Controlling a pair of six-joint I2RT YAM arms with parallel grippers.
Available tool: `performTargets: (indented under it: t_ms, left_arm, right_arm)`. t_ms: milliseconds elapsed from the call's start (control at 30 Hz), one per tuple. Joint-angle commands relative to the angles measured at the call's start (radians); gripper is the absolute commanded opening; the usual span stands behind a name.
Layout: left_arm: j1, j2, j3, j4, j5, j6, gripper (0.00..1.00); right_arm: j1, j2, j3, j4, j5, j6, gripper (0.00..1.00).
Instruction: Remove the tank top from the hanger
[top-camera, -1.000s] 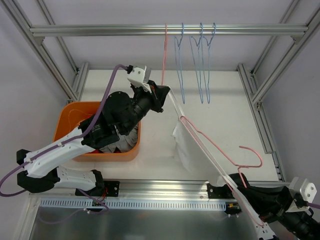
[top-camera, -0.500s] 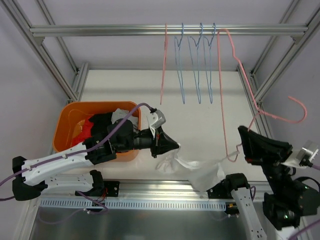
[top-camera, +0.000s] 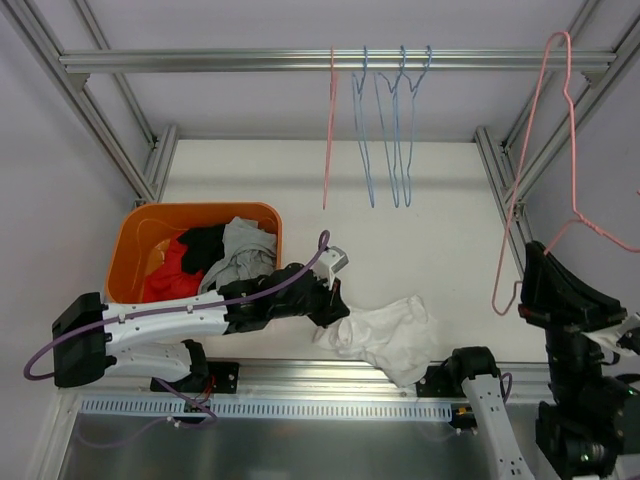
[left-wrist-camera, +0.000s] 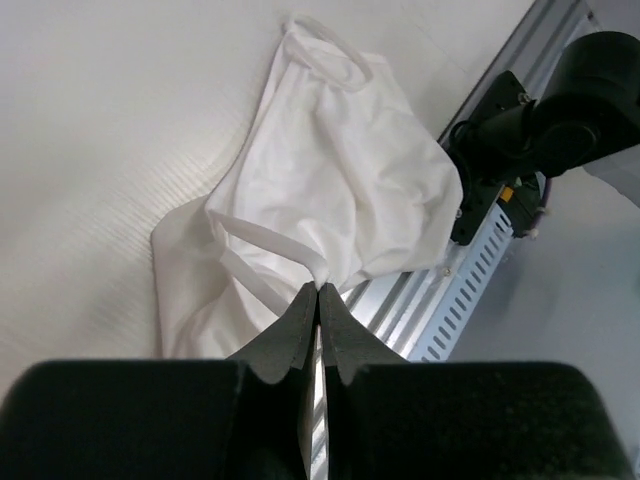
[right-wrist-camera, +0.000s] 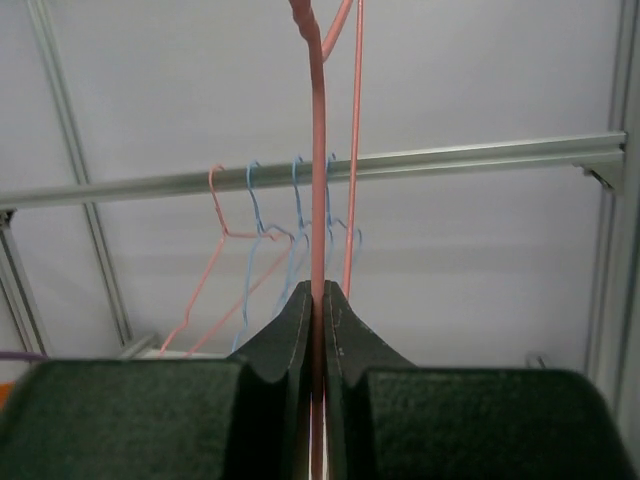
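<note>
Table (top-camera: 430, 220): orange bin (top-camera: 200, 207) left; tank top (top-camera: 385, 335) crumpled, perhaps overhanging front edge.

The tank top (top-camera: 385, 335) is white, off the hanger, and lies in a loose crumpled heap at lower centre of the top view. One thin strap is pinched in the left gripper (left-wrist-camera: 319, 290). The hanger (top-camera: 517, 192) is bare pink wire, raised at the right edge with its hook uppermost, clamped in the right gripper (right-wrist-camera: 318, 290).

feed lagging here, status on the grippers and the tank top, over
Left gripper shut on tank top strap. Right gripper shut on bare pink hanger, raised. Tank top crumpled on table. Nothing in the way.
</note>
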Motion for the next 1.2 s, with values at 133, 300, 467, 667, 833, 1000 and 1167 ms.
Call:
performTargets:
  t_ms: [133,300,467,667,833,1000,1167]
  left_arm:
    - [-0.006,-0.06,0.028,-0.004,-0.101,-0.03,0.51]
    - [-0.008,-0.16,0.049,-0.082,-0.094,-0.01,0.99]
    - [-0.008,-0.226,0.052,-0.122,0.084,0.042,0.99]
    - [-0.043,-0.234,0.024,-0.145,0.085,0.047,0.99]
    - [-0.057,-0.266,-0.019,-0.145,0.073,0.027,0.99]
    - [-0.083,-0.267,-0.03,-0.145,0.053,0.02,0.99]
    - [-0.092,-0.252,-0.031,-0.145,0.045,0.024,0.99]
  right_arm:
    - [0.005,0.071,0.208,-0.833,0.14,-0.09,0.0]
    - [0.008,0.286,0.288,-0.839,0.04,-0.067,0.0]
    - [0.008,0.545,0.452,-0.707,0.086,-0.146,0.0]
    - [0.008,0.834,0.624,-0.593,0.055,-0.154,0.0]
    - [0.01,1.026,0.791,-0.549,-0.011,-0.119,0.0]
    - [0.015,1.167,0.874,-0.538,-0.026,-0.08,0.0]
    - [0.031,1.184,0.817,-0.52,0.008,-0.07,0.0]
